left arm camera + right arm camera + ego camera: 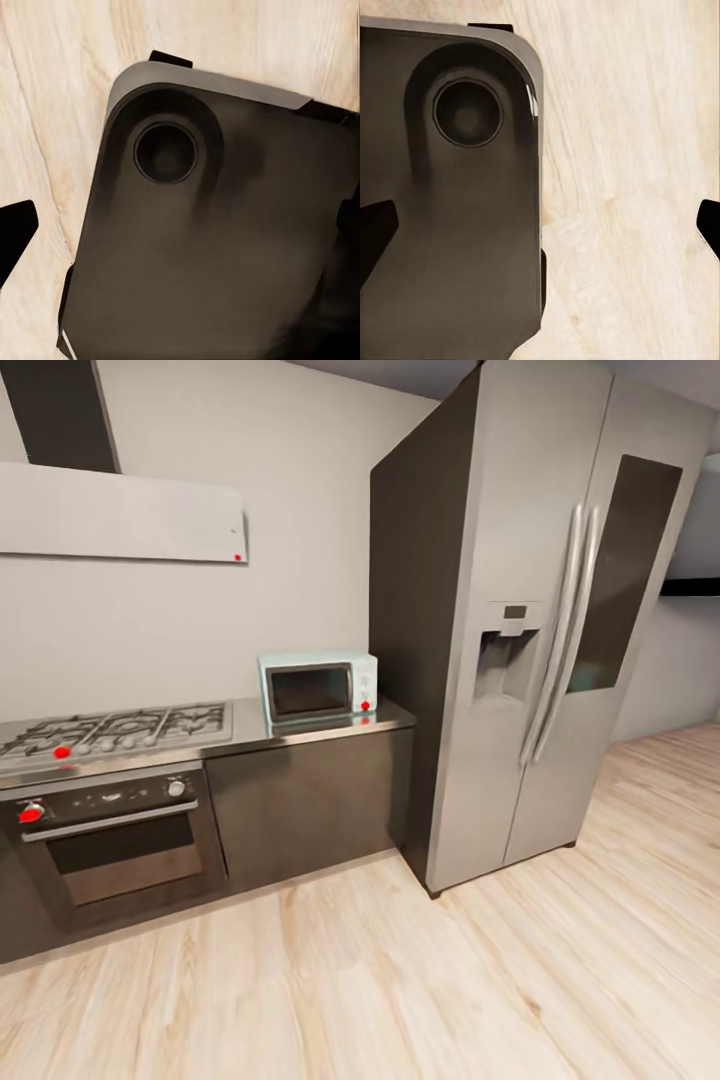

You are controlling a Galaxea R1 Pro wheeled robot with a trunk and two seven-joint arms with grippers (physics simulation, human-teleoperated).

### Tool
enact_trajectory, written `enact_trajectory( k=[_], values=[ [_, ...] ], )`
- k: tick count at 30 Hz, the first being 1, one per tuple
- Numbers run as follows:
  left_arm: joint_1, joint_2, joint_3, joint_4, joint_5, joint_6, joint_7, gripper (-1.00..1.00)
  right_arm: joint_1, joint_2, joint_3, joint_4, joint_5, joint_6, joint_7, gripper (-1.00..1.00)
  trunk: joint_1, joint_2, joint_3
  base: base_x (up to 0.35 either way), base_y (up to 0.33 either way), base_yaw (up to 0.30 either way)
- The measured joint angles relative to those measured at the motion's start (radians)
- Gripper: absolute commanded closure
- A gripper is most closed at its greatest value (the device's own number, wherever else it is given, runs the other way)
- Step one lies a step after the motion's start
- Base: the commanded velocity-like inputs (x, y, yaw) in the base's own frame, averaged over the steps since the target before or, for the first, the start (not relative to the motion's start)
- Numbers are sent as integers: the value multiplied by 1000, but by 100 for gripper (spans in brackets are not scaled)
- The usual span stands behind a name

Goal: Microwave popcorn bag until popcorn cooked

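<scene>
The pale mint-blue microwave (318, 687) stands with its dark glass door shut on the grey countertop (248, 724), right beside the fridge. The popcorn bag and the popcorn are out of view. My left gripper (180, 231) hangs open over my own dark base (217, 262) and the wood floor, with nothing between its fingers. My right gripper (540, 229) is likewise open and empty, its dark fingertips (375, 232) wide apart above the base (450, 240) and the floor.
A steel gas hob (115, 730) sits left of the microwave above a black built-in oven (110, 840). A tall steel fridge (540, 630) stands to the right. Light wood floor (400, 980) stretches between me and the cabinets.
</scene>
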Motion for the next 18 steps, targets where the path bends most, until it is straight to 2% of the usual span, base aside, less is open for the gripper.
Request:
enact_trajectory(
  k=[18],
  values=[
    [0,0,0,0,1,-1,0,-100,0,0,0,0,0,0,0,-100,0,0,0,321,-145,0]
  ],
)
